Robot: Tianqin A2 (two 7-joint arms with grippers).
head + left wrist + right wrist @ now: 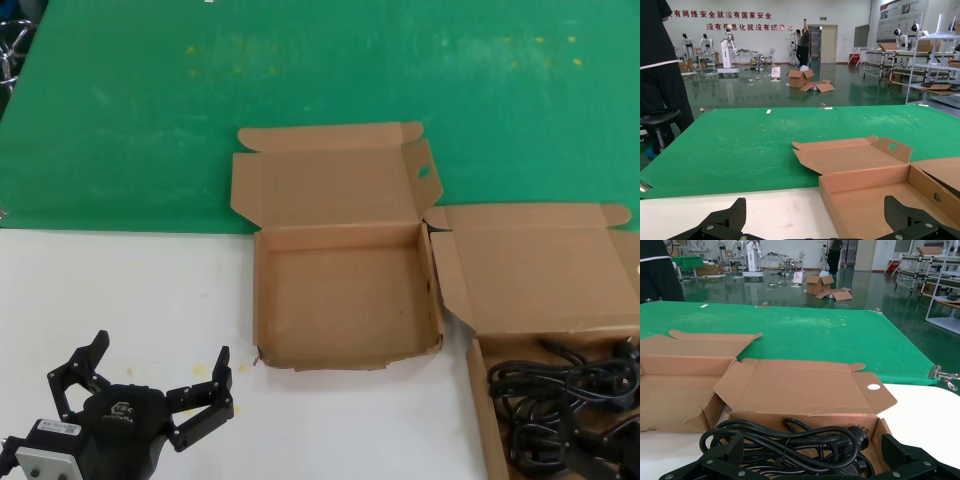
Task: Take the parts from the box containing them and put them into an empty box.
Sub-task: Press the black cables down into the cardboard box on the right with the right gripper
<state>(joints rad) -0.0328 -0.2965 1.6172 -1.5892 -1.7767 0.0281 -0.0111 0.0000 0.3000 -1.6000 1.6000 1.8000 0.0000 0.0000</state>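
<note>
**A:** What is the left gripper (150,385) doing?

**B:** The black left gripper is sitting low over the white table top (120,290), at the near left. Its fingers (205,400) are spread wide apart, and it is holding nothing. There is a small white logo on its black body, but it is too tiny to read.

**A:** And the right gripper (812,460)?

**B:** It is hanging just above the shallow brown cardboard box, at the near right. Its black fingers (725,455) are standing wide apart too, with nothing between them. Coiled black power cords with plugs (790,442) are lying in that box.

**A:** Where is the other box?

**B:** The shallow square brown cardboard box with an oval hole in one flap (345,300) is sitting in the middle, touching the cord box. Its lid is lying open on the green mat (130,120). Nothing is lying inside it.

**A:** Any writing?

**B:** Red Chinese writing (720,20) is running along the far white wall.
</note>
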